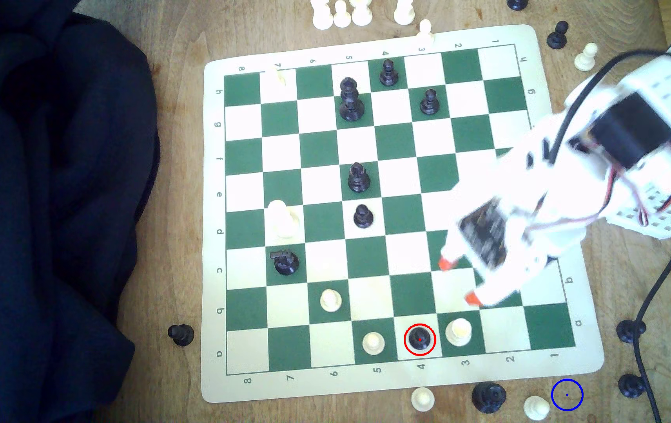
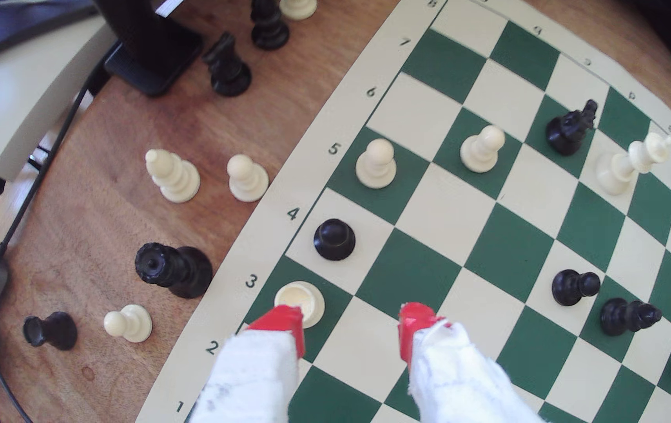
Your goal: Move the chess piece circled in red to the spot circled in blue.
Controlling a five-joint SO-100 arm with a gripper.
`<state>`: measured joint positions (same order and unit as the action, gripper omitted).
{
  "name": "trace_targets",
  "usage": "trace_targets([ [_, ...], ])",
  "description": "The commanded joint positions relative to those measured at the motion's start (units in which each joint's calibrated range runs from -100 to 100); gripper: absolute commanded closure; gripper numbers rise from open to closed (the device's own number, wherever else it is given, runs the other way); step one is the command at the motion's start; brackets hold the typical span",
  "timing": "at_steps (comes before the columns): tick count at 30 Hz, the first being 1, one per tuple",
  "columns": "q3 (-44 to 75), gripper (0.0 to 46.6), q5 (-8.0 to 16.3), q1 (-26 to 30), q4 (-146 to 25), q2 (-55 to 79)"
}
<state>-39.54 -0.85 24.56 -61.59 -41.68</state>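
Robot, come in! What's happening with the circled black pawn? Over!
Gripper open, empty, above the board. Black pawn untouched on its edge square. White pawns flank it closely. Blue spot free.

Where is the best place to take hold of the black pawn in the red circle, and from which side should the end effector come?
Probably from above, closing on the round head or narrow neck of the black pawn. It stands upright, and white pawns and flank it along the row, so the fingers should close across the row. The end effector is open, apart from it.
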Motion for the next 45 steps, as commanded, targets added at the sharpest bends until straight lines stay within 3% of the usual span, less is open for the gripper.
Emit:
trace_targets([
  [1,10.7,34.5,1.0,1.9,-1.3,8.3],
  [10,17.1,40.1,2.7,2.5,-1.4,23.1],
  [18,21.5,33.3,5.0,3.5,-0.9,30.6],
  [45,26.8,33.9,4.3,0.7,5.0,43.8],
])
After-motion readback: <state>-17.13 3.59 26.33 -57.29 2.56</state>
